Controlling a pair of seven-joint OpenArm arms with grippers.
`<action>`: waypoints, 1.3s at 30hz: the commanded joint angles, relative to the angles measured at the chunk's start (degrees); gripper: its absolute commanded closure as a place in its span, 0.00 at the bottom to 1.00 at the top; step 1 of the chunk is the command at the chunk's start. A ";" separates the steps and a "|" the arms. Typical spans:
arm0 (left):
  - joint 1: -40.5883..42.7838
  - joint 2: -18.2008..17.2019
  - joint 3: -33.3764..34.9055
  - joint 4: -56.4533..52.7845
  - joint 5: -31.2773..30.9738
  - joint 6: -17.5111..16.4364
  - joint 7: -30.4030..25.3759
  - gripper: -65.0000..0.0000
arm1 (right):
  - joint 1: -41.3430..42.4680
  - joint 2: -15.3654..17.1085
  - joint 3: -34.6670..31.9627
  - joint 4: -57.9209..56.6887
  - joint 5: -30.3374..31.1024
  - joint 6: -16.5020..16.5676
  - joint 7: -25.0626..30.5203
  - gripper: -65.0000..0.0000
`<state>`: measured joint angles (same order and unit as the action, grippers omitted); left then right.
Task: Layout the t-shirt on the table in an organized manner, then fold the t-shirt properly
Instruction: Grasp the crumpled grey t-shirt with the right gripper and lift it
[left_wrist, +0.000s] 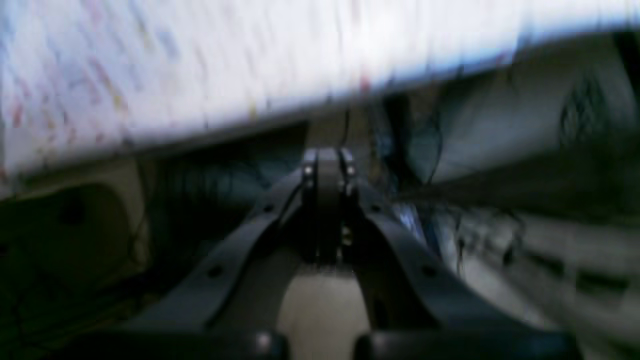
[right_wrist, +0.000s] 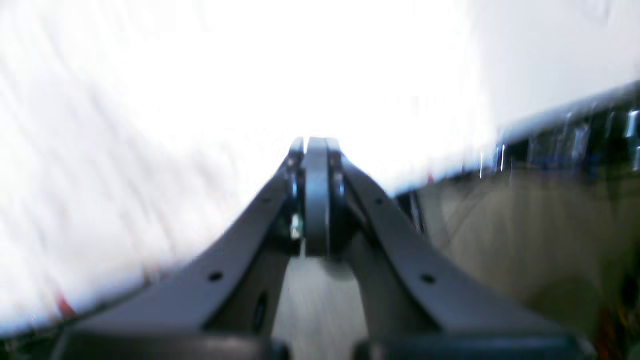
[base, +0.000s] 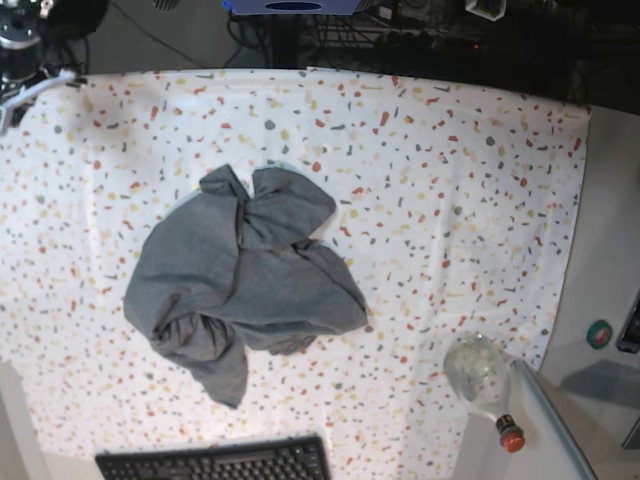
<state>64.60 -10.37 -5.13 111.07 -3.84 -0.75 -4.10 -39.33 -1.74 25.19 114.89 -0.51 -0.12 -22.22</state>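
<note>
The t-shirt lies crumpled on the table; the left end effector and right end effector are closed, empty.

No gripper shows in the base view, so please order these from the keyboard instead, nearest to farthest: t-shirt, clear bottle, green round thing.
1. t-shirt: crumpled mid-cloth, lower tip just above the keyboard.
2. clear bottle: to the right, at the corner of the table.
3. green round thing: far right, off the cloth.
</note>
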 joint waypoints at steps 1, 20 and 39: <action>-0.73 0.31 -0.19 1.07 -1.66 0.36 -1.40 1.00 | 2.28 0.55 -1.41 0.67 0.21 0.25 -0.51 1.00; -20.16 0.13 -9.34 0.71 -10.45 0.27 9.94 0.54 | 45.53 -4.55 -33.67 -25.09 -3.84 -0.19 -24.16 0.46; -29.92 -2.86 -12.94 0.19 -10.80 0.27 25.15 0.54 | 53.18 -4.99 -34.46 -48.39 -3.75 -10.65 -11.58 0.46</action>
<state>34.41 -12.75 -17.96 110.37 -14.63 -0.43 22.13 12.38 -6.37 -9.23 65.30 -4.08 -10.52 -34.87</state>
